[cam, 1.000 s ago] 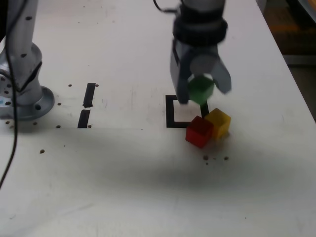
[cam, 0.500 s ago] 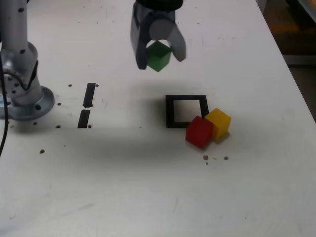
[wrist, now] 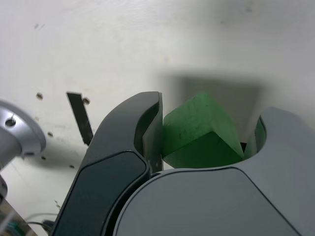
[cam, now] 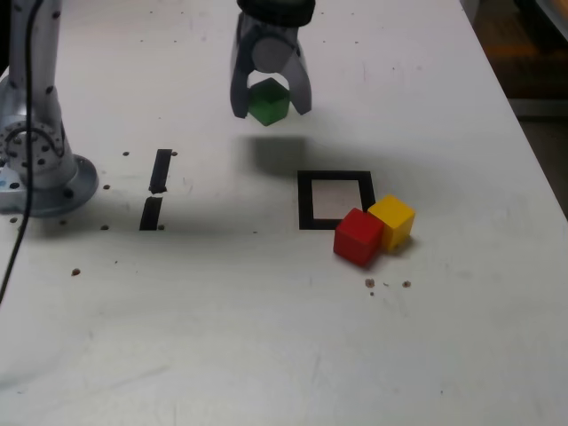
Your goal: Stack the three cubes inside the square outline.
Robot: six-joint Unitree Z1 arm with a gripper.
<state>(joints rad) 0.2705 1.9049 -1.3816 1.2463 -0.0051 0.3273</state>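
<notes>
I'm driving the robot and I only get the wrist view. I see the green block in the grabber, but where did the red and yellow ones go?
Observer: The red cube and yellow cube are side by side on the table, at the square outline's lower right corner in the exterior view.
Operator: Is any block in the middle of the square?
Observer: No, its white middle has no cube on it.
Operator: Am I over the square with the green one?
Observer: It doesn't look like it. In the exterior view, the gripper and green cube appear up and to the left of the outline.
</notes>
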